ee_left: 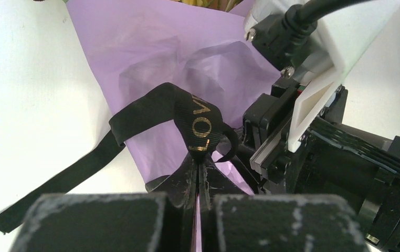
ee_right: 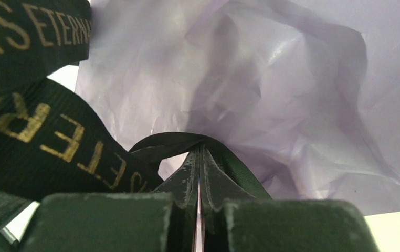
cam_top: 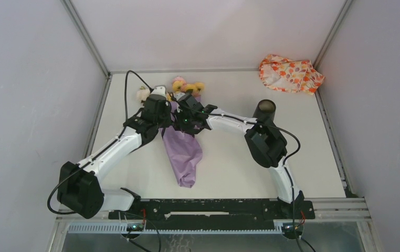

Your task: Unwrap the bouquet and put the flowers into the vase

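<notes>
Bouquet, in lilac wrap, lying on the table left of centre, with flower heads toward the far edge and the paper tail toward the near edge.

Flowers: yellow and cream, a cream one lying outside the wrap, to its left.

Vase: black, upright, well apart to the right, no stems in it.

Step in hand, by judgement: untying the black ribbon.

Left gripper: fingers pressed together, pinching a ribbon loop at the knot.

Right gripper: fingers likewise together on a ribbon band.

Next move likely calls for drawing the two ends apart without dragging the paper along.

Lettering, gold on ribbon: "LOV" in the left wrist view; "ETERNA" and "ETER" in the right wrist view; remainder cut off.
</notes>
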`<state>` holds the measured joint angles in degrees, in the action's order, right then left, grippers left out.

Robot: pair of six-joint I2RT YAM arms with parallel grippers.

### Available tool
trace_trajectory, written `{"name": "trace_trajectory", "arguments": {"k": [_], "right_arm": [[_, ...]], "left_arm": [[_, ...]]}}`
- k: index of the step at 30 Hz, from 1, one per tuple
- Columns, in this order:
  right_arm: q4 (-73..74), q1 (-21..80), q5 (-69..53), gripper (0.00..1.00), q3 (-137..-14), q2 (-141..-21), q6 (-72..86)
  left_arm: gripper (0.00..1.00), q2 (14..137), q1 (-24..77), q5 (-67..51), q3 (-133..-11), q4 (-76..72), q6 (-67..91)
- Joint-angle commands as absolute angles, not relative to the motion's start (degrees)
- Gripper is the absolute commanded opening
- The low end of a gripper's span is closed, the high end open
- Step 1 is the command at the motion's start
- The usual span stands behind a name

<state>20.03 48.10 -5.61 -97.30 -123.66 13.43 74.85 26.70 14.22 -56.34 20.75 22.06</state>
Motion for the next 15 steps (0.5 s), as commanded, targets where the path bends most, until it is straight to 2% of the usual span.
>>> {"name": "trace_trajectory", "arguments": {"k": [1,15], "right_arm": [[19.2,47.5,-4.9,0.0,-99.4,-123.3,13.1],[16.3,40.0,1.3,0.0,-88.3,-109.3,16.0]], "left_arm": [[0.0,72.5,26.3,14.2,-57.0,19.6,22.8],[0.24,72.4,24.4,16.7,-55.6,20.2,23.4]]}}
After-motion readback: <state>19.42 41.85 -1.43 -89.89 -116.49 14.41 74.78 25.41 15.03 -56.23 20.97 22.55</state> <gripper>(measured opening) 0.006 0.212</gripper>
